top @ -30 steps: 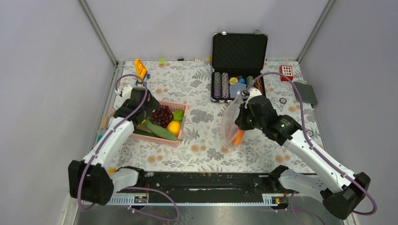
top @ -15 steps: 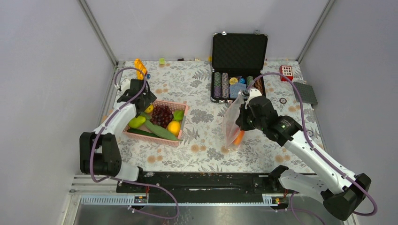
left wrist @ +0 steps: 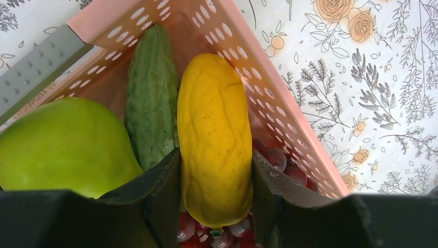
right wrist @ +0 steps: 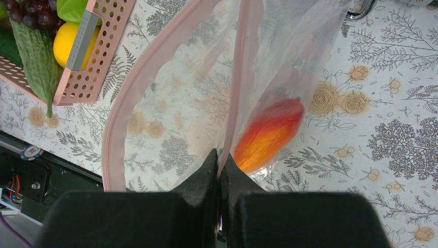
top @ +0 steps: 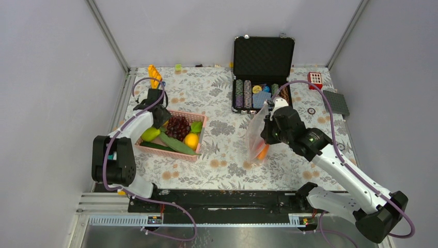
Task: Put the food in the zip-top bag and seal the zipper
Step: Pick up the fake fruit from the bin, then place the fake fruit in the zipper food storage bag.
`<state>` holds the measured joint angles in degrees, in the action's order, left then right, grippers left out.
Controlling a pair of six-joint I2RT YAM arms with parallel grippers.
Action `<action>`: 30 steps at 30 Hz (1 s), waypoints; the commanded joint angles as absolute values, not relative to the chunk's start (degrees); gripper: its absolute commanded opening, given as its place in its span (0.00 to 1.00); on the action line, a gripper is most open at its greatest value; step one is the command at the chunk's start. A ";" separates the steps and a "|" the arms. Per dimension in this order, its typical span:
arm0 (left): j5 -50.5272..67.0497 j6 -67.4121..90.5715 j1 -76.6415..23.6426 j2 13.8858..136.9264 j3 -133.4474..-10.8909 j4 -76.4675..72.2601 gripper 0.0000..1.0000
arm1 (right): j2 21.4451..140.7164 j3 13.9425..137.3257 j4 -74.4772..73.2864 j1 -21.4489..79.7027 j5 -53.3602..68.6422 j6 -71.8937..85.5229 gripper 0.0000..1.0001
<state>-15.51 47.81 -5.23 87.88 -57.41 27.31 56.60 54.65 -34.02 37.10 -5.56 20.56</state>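
My left gripper point(left wrist: 216, 157) reaches into the pink basket point(left wrist: 268, 103), shut on a long yellow fruit point(left wrist: 214, 129), one finger pressed to each side. A green cucumber point(left wrist: 151, 98) and a round green fruit point(left wrist: 62, 144) lie to its left, with dark grapes point(left wrist: 289, 168) underneath. From above, the left gripper point(top: 159, 120) is at the basket's far left corner. My right gripper point(right wrist: 219, 160) is shut on the pink zipper point(right wrist: 240, 77) and holds the zip-top bag point(top: 254, 132) up, mouth open. A red-orange mango point(right wrist: 268, 135) lies inside the bag.
The basket point(top: 201, 118) also holds a yellow citrus point(top: 191, 140) and a green leafy piece point(top: 196, 126). An open black case point(top: 262, 67) with poker chips stands at the back. A red block point(top: 315, 79) and a grey plate point(top: 335, 102) lie at the right.
My left arm swung to the basket's far left corner and its jaws closed in on the yellow fruit. The right arm and the bag stayed put.
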 commanded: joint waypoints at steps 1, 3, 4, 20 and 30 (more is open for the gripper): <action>-15.44 47.07 -5.01 85.91 -59.45 27.95 0.28 | 55.39 54.60 -33.78 36.78 -7.38 19.59 0.00; -15.38 46.90 -5.01 83.46 -59.16 28.94 0.18 | 55.33 54.59 -33.68 36.74 -7.35 19.60 0.00; -15.27 46.73 -5.01 82.04 -58.77 29.09 0.14 | 55.29 54.50 -33.81 36.73 -7.25 19.59 0.00; 29.44 34.35 -11.73 57.64 -54.42 14.12 0.00 | 55.04 55.00 -33.68 36.76 -3.88 19.16 0.00; 46.61 28.19 -34.89 59.01 -55.37 -3.38 0.00 | 55.94 55.70 -33.70 36.72 -0.39 18.86 0.00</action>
<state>34.85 30.26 -31.18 58.22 -54.70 10.11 55.99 54.54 -34.00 37.08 -2.90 19.75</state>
